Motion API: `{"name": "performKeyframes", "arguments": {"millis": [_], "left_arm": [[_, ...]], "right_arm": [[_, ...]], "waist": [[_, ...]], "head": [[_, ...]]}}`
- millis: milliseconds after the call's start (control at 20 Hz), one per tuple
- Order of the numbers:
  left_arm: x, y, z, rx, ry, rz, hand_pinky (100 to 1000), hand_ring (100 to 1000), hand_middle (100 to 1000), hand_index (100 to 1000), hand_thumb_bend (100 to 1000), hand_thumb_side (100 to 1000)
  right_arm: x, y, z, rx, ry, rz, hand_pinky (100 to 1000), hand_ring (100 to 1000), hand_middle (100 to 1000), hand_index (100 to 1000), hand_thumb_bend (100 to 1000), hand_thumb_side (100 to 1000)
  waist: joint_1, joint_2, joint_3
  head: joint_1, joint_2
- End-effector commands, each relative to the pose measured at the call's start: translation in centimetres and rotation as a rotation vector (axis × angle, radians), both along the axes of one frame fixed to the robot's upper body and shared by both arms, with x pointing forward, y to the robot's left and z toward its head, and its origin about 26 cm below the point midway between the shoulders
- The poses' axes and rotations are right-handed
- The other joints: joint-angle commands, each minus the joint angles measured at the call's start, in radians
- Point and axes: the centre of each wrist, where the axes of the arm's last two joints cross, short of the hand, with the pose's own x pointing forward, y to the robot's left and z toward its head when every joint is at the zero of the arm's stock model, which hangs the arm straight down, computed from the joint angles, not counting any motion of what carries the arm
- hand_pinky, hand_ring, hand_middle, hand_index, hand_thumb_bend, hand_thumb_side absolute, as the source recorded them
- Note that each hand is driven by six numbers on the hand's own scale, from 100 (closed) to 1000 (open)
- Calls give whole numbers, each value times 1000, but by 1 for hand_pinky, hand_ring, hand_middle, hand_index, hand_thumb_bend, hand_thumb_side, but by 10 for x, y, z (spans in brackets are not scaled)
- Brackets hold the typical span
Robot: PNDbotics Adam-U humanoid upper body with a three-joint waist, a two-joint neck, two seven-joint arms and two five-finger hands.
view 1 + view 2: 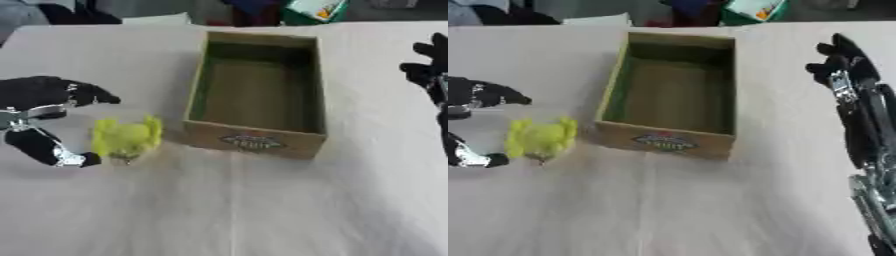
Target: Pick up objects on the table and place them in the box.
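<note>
A yellow-green crumpled object (127, 137) lies on the white table, just left of the cardboard box (254, 140). The box is open at the top and I see nothing inside it. My left hand (39, 107) sits at the table's left, open, with fingers above and thumb below the left side of the yellow-green object, a small gap between them. My right hand (843, 62) is at the right edge, right of the box, fingers straight and holding nothing.
White cloth covers the table (236, 210). Along the far edge lie dark clutter and a green-and-white item (315, 10). The right forearm (872, 165) runs down the right side.
</note>
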Motion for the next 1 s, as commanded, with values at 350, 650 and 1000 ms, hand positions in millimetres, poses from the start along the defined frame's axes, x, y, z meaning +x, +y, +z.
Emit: {"name": "performKeyframes", "arguments": {"millis": [350,650,1000], "left_arm": [[18,-10,-2,107,14,-46,708,871,817,944,461,662],[27,-8,-12,111,28,4,700,858,762,939,452,665],[29,-8,-24,185,27,13,701,861,754,909,430,613]], "right_arm": [[-1,1,9,2,-32,9,885,817,880,1000,100,844],[-1,2,9,7,-34,16,885,817,878,1000,100,844],[-1,2,9,8,-34,15,886,817,876,1000,100,846]], "waist": [[8,-20,-14],[8,-17,-25],[8,-13,-26]], "head": [[16,-1],[21,-7],[22,0]]}}
